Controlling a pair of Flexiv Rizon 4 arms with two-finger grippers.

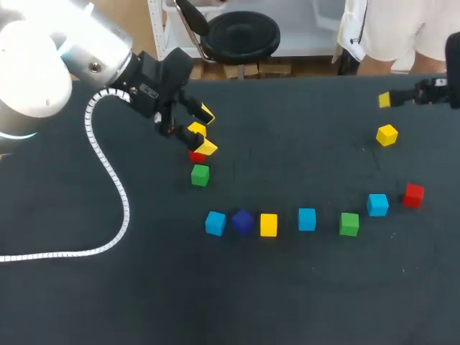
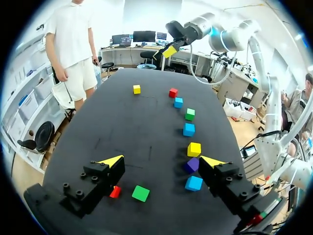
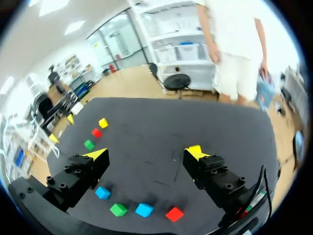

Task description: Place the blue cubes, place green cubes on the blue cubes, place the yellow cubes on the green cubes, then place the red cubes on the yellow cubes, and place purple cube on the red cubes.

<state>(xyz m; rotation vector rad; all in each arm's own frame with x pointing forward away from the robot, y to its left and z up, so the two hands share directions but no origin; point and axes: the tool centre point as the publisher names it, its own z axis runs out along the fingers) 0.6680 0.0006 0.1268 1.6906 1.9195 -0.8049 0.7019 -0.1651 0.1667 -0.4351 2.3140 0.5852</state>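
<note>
Beneath left end effector [image 2: 163,161], red cube [image 2: 116,192]

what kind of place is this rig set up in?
Probably a robotics lab test bench: a dark table, loose coloured cubes scattered on it, and the left gripper and right gripper open above it.

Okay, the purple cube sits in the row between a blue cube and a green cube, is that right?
Not quite. The purple cube sits in the row between a blue cube and a yellow cube, not a green one. The head view shows it.
</note>
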